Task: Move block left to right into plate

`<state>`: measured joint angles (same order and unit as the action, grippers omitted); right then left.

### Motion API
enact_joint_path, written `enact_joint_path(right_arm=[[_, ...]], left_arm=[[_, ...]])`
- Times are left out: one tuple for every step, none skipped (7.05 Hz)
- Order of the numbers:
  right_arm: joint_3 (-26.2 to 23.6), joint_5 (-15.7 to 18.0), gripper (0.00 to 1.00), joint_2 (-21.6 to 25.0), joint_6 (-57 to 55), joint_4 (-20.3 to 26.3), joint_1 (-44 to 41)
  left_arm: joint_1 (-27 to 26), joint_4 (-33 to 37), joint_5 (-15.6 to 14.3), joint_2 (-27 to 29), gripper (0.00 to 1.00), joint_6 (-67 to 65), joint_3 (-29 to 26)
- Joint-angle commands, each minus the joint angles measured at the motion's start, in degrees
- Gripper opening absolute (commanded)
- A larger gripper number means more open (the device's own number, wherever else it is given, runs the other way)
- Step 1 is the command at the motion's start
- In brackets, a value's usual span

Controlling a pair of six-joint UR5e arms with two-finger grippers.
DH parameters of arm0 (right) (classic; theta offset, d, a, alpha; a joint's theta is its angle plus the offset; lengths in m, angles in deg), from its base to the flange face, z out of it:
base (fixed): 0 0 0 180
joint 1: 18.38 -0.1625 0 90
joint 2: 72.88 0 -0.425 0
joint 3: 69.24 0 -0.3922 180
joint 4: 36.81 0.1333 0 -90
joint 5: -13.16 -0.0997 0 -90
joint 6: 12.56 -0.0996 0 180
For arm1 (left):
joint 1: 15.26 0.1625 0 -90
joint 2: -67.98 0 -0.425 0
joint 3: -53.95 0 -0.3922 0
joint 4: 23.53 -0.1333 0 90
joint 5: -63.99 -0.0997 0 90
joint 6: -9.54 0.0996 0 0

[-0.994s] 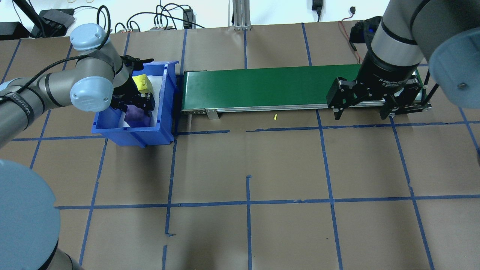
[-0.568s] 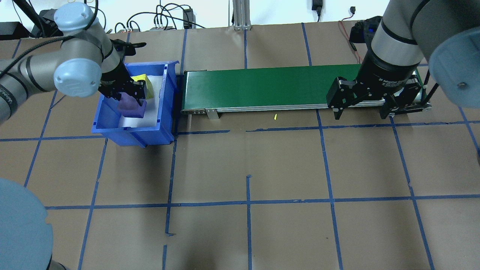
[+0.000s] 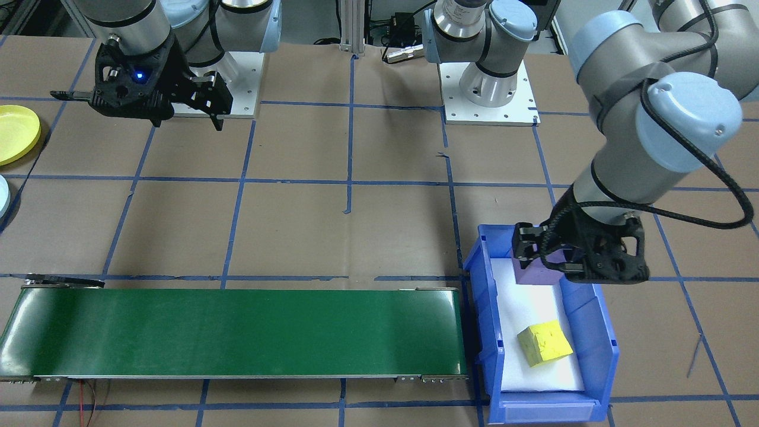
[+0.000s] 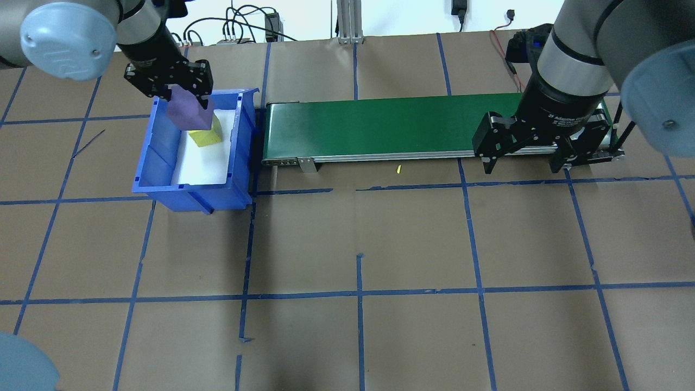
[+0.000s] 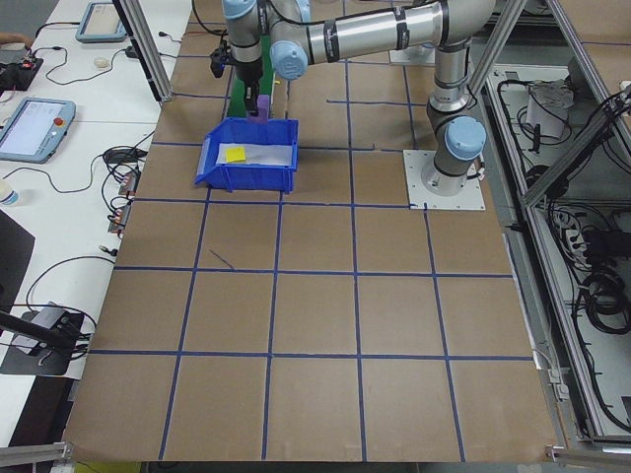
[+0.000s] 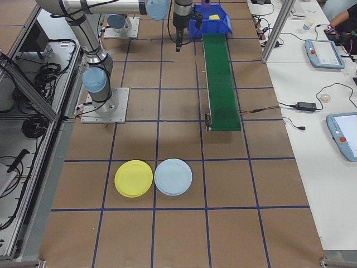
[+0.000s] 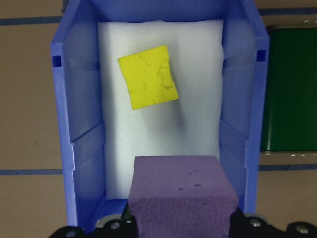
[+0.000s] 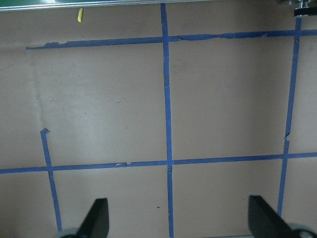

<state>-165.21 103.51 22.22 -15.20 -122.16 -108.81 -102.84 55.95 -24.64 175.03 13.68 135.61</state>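
- The purple block [image 3: 536, 271] is being pinched between the fingers of the left gripper [image 3: 578, 261] and is being held in the air above the blue bin [image 3: 605, 341], clear of the white foam lining.
- In the left wrist view, the purple block [image 7: 183, 196] is being seen close to the lens, over the near end of the bin, with the yellow block [image 7: 147, 76] lying loose on the foam toward the far end.
- The right gripper [image 4: 529, 146] is being held spread and empty near the far end of the green conveyor [image 4: 391, 127], high above the counter [image 4: 358, 244].
- The step in hand is judged to be the carry: the block is being lifted out of the bin and has not yet been set on the belt.
- For the next move, a sideways shift over the bin wall toward the conveyor's near end is being called for, with enough height kept to clear the rim, followed by a lowering and a release.
- The yellow plate [image 6: 134, 178] and the pale blue plate [image 6: 173, 176] are being seen side by side, well apart from the bin, beyond the conveyor's other end.
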Motion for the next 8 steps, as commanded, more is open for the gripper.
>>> enact_joint_path(right_arm=[[0.0,0.0,1.0,0.0,0.0,0.0,0.0],[0.0,0.0,1.0,0.0,0.0,0.0,0.0],[0.0,0.1,1.0,0.0,0.0,0.0,0.1],[0.0,0.0,1.0,0.0,0.0,0.0,0.0],[0.0,0.1,1.0,0.0,0.0,-0.1,0.1],[0.0,0.0,1.0,0.0,0.0,0.0,0.1],[0.0,0.1,1.0,0.0,0.0,0.0,0.1],[0.0,0.0,1.0,0.0,0.0,0.0,0.1]], left_arm=[[-7.6,-5.9,1.6,3.2,0.44,-6.1,-0.4],[-9.6,-10.2,1.6,6.0,0.44,-6.4,0.3],[-10.2,-14.4,1.6,8.9,0.44,-6.4,0.3],[-10.2,-16.3,1.6,11.4,0.45,-6.4,0.4],[-10.5,-17.8,1.6,12.4,0.45,-6.5,0.7],[-10.5,-19.9,1.7,12.7,0.45,-6.5,1.8],[-10.5,-21.8,1.7,13.0,0.52,-6.4,2.8],[-10.4,-22.0,1.6,13.1,0.9,-6.5,3.6]])
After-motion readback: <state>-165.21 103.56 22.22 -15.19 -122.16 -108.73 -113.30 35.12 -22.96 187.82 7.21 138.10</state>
